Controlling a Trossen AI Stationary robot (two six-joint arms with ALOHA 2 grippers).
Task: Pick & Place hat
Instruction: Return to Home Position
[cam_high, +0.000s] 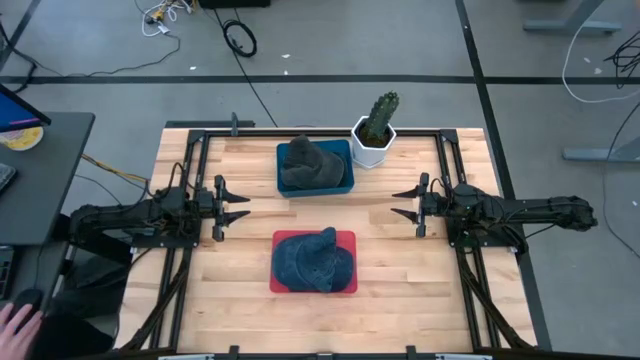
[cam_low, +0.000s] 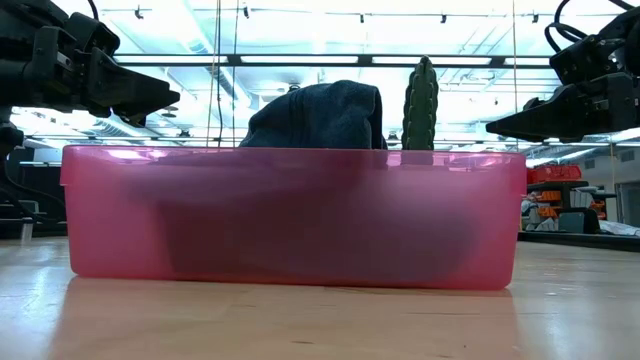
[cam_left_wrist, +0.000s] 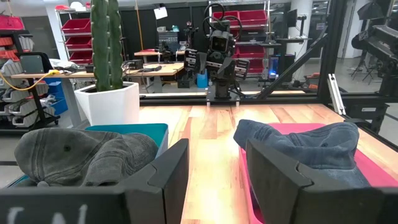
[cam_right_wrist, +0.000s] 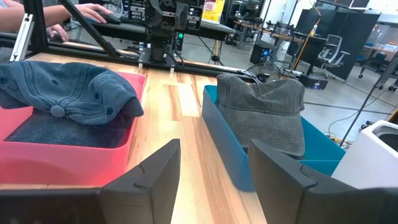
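Nearest, the blue cap (cam_high: 313, 260) lies in the red bin (cam_low: 290, 230) with its crown above the rim, so I judge that a knock to the bin could make it slide out. Further back, the left gripper (cam_high: 246, 205) and the right gripper (cam_high: 394, 202) hang at each side, fingers spread and empty, well apart from both bins, so snagging seems unlikely. Farthest, the black cap (cam_high: 308, 166) sits in the blue bin (cam_high: 345, 150) just beside the cactus (cam_high: 379, 115), which a wide swing of the right arm might tip.
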